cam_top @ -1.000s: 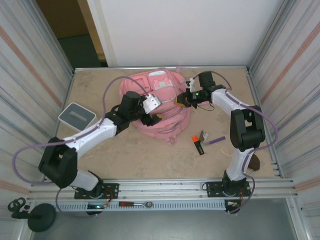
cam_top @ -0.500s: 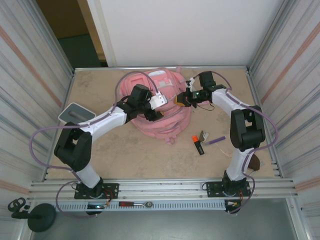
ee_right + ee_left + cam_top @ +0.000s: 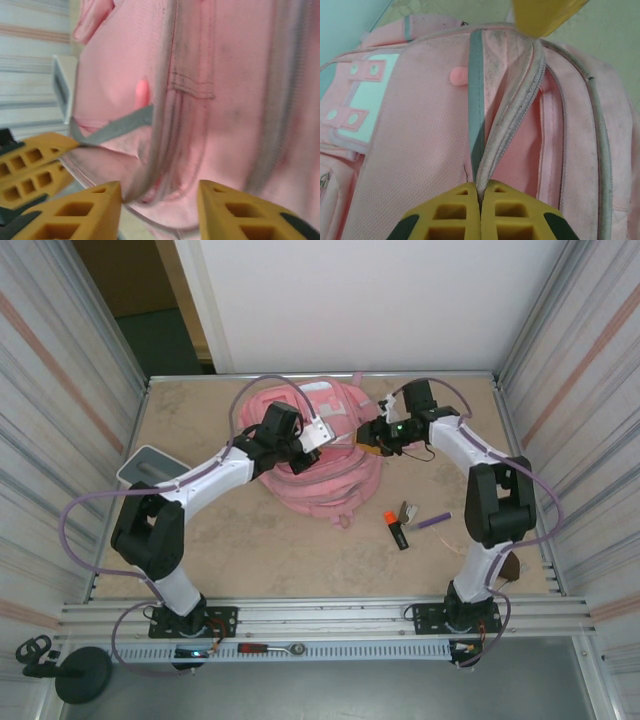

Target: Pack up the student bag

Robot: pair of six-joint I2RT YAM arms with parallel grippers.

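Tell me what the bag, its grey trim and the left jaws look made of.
The bag: soft matte pink fabric; fine mesh weave shows, and it folds where pinched. The grey trim: likely woven tape, flat and dull. The left gripper jaws: hard yellow plastic, probably moulded; square hollow pockets.

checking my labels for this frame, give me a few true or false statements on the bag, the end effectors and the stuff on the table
1. The left end effector is shut on an edge of the student bag. True.
2. The right end effector has its jaws pressed tight together. False: they stand apart, with the bag's rim in the gap between them.
3. An orange marker lies on the table, near and to the right of the bag. True.
4. The grey box sits on top of the bag. False: it lies on the table to the left of the bag, apart from it.
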